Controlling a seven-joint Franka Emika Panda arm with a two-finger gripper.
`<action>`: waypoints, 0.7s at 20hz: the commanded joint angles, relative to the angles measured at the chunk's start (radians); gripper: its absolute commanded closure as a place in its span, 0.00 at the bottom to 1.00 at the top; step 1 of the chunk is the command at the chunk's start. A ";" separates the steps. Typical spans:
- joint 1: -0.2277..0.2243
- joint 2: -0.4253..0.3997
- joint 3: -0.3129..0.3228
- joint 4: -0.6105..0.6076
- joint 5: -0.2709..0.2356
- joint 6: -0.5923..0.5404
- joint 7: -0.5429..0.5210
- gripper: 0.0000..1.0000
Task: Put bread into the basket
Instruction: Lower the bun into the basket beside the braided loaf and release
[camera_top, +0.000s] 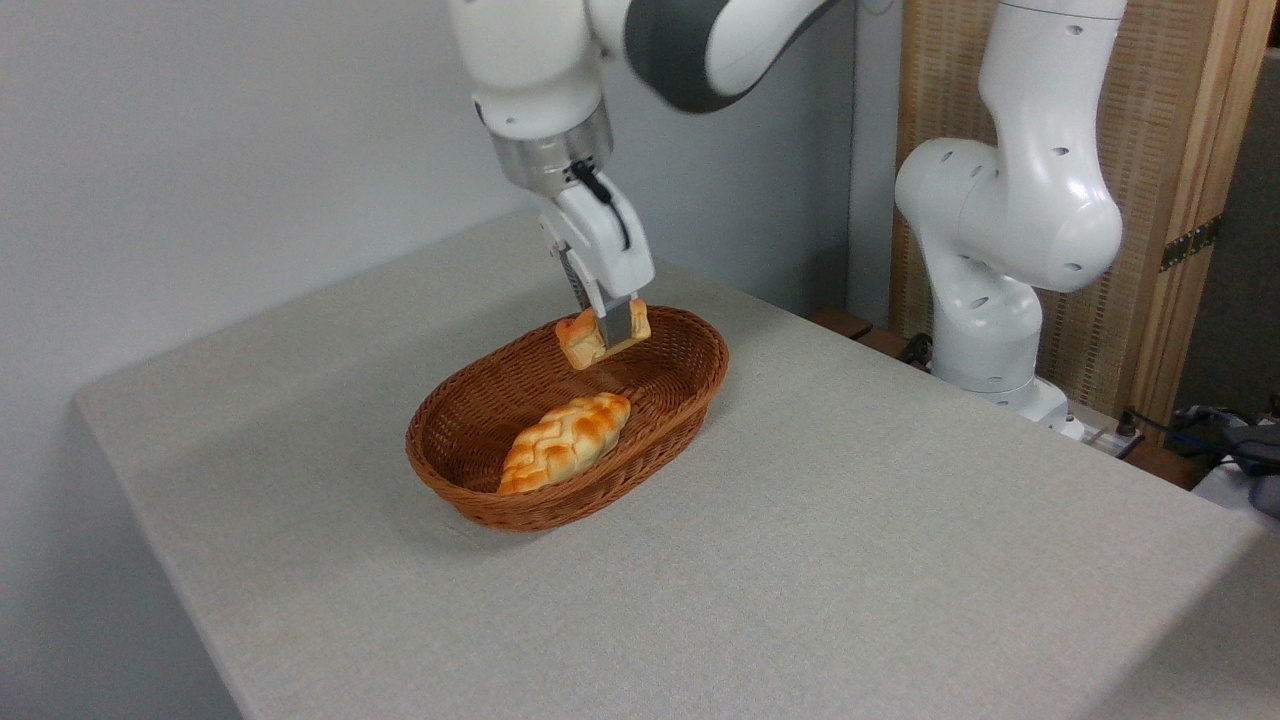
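Above the far end of the basket (690, 385), the hand (612, 330) is clamped on the bread (580, 340). It should go lower, beside the braided loaf (565, 442), before it lets go.

Braided loaf (565, 442) lies in the basket on a grey table (800, 560); wooden screen (1180, 200) far right, cables (1220, 430) by it.
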 joint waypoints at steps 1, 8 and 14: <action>-0.057 -0.018 0.009 -0.087 -0.001 0.068 0.009 0.37; -0.058 -0.012 0.008 -0.107 0.025 0.096 0.015 0.00; -0.054 -0.010 0.009 -0.107 0.027 0.114 0.015 0.00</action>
